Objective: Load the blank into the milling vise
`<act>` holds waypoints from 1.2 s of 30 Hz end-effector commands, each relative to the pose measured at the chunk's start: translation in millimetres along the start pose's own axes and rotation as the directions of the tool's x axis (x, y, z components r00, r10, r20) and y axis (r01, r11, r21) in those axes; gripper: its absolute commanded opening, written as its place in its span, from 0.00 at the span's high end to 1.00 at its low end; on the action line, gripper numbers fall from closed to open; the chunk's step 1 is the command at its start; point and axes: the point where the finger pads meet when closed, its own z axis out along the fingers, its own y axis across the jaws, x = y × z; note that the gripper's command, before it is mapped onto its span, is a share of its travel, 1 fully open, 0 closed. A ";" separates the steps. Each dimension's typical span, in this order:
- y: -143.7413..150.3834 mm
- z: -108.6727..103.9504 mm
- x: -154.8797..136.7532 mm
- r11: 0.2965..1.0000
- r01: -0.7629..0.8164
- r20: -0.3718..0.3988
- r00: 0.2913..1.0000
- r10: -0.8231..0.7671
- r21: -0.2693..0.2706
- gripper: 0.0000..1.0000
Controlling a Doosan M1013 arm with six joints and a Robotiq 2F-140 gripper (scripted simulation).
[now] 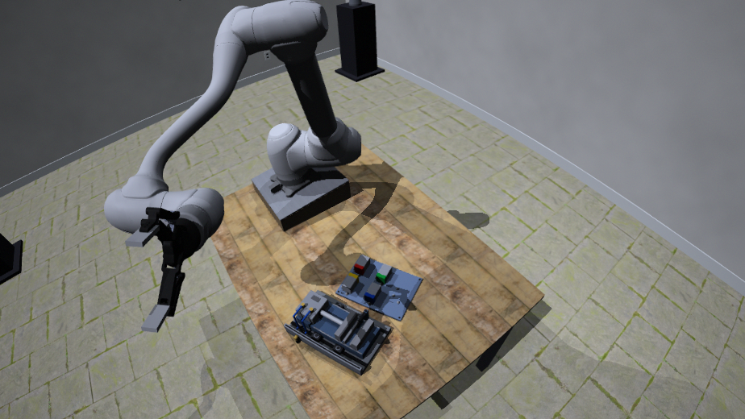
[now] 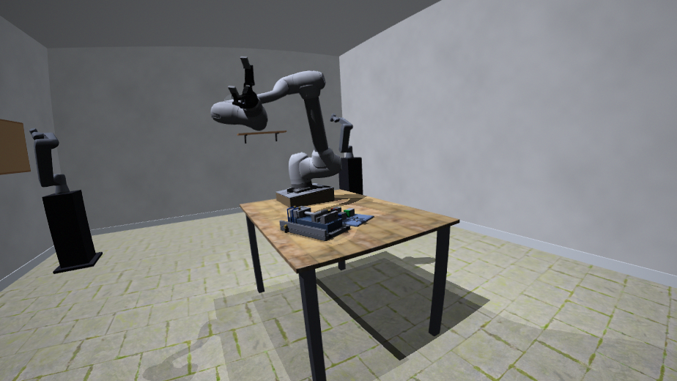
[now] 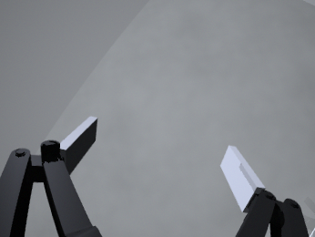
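The blank with the green end (image 1: 383, 272) (image 2: 349, 212) lies on the blue infeed plate (image 1: 409, 284) (image 2: 363, 220), its green end facing the vise side. The milling vise (image 1: 333, 350) (image 2: 302, 230) stands beside the plate; its fixed jaw (image 1: 364, 332) is the end block without hoses. No blank shows between the jaws. The work stop and the low bars are too small to make out surely. My gripper (image 1: 149, 277) (image 2: 238, 75) (image 3: 162, 143) is wide open and empty, high up and off to the side of the table, pointing away from plate and vise.
Blanks with a red end (image 1: 360, 267), a yellow end (image 1: 351, 281) and a blue end (image 1: 372, 292) lie on the plate around the green one. Blue hoses (image 1: 301, 313) rise at the vise's far end. The arm's base block (image 1: 318, 201) (image 2: 310, 195) stands behind on the wooden table (image 1: 459, 313) (image 2: 402, 222).
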 end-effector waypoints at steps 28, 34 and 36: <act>7.4 -48.7 -36.5 0.948 0.108 0.203 0.978 -0.047 -0.299 0.00; 9.1 -60.4 -45.5 0.920 0.141 0.254 0.966 -0.048 -0.364 0.00; 9.1 -60.4 -45.5 0.920 0.141 0.254 0.966 -0.048 -0.364 0.00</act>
